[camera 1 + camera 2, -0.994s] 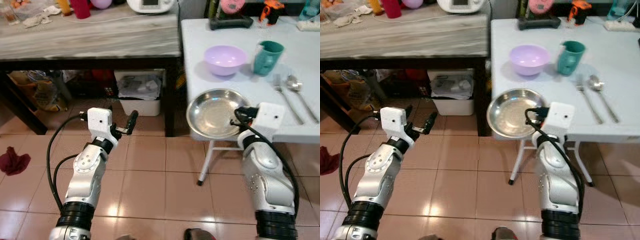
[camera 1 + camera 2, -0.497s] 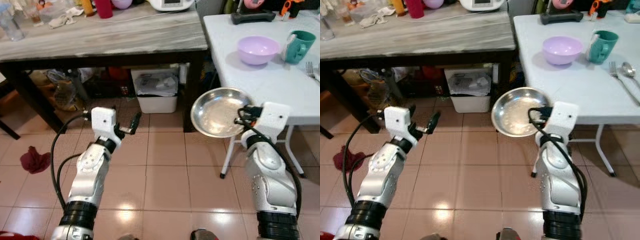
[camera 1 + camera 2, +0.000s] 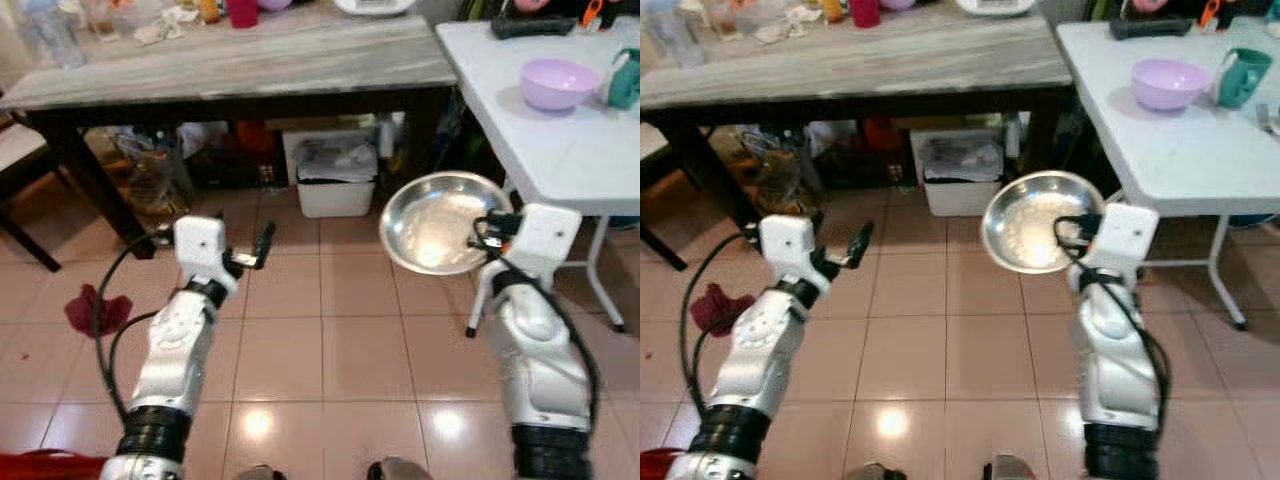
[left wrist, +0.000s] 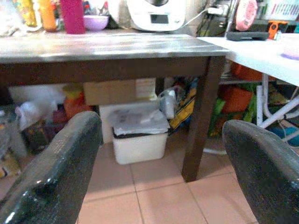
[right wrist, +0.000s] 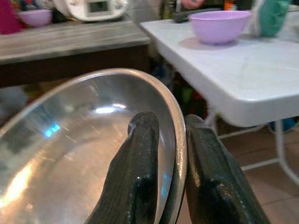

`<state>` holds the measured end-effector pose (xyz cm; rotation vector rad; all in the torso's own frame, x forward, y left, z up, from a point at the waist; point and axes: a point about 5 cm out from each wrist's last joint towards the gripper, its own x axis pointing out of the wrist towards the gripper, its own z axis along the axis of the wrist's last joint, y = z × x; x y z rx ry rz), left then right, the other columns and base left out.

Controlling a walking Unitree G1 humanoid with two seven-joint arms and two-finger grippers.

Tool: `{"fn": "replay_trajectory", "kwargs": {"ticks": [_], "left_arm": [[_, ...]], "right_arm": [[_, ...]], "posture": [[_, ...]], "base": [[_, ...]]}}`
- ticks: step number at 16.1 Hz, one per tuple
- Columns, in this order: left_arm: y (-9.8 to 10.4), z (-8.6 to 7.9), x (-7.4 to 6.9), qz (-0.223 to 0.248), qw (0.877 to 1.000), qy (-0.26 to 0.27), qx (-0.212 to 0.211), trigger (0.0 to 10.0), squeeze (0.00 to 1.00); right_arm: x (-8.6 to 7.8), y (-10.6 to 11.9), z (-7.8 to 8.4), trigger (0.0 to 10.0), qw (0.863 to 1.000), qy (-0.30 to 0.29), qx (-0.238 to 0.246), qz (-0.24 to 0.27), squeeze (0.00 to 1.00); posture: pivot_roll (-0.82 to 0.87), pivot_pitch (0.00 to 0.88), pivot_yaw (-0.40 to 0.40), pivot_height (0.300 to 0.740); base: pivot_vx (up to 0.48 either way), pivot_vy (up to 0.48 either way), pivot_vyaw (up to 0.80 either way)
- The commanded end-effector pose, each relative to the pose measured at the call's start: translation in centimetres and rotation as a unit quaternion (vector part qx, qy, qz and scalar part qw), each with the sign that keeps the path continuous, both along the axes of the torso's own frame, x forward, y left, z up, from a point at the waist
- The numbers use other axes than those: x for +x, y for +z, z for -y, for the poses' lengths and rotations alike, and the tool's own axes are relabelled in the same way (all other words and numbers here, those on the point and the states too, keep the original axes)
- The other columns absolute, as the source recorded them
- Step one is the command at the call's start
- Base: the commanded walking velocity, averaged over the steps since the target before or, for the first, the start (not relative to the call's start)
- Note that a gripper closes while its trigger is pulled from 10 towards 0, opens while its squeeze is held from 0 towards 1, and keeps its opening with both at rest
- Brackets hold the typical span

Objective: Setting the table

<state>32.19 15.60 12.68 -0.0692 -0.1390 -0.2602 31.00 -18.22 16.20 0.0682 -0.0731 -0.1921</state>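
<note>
Risk: the right tool [image 5: 168,154] pinches only the thin rim of the steel plate [image 3: 440,222], so the wide plate could pivot or slip onto the tiled floor [image 3: 330,340] during any turn, or clip the edge of the white desk [image 3: 560,150] at 1 o'clock. That tool is clamped on the rim, one finger inside, one outside. The left tool [image 3: 262,245] is spread apart and empty, apparently touching nothing. The purple bowl [image 3: 558,83] sits on the white desk.
</note>
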Motion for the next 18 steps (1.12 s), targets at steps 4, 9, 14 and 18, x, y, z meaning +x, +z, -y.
{"fn": "replay_trajectory", "kwargs": {"ticks": [4,9,14,18], "left_arm": [[0.2,0.4,-0.2,0.007,1.0,-0.012,-0.008,10.0,0.0],[0.3,0.8,-0.3,0.01,1.0,-0.023,-0.012,10.0,0.0],[0.4,0.9,-0.2,0.012,0.999,-0.029,-0.013,10.0,0.0],[0.5,1.1,-0.3,0.012,0.999,-0.034,-0.011,10.0,0.0]], "right_arm": [[0.3,1.0,-0.2,10.0,1.0,0.01,-0.01,0.023,0.0],[0.4,1.1,-0.4,10.0,0.999,0.015,-0.011,0.027,0.0],[0.3,1.3,-0.7,10.0,0.999,0.021,-0.01,0.035,0.0],[0.2,1.4,-0.8,10.0,0.999,0.021,-0.007,0.039,0.0]], "posture": [[-0.17,0.111,0.057,0.74],[-0.17,0.106,0.056,0.74],[-0.17,0.104,0.06,0.74],[-0.17,0.109,0.064,0.74]], "base": [[0.235,0.0,0.1],[0.394,0.0,0.0],[0.48,0.0,0.26],[0.48,0.0,0.61]]}}
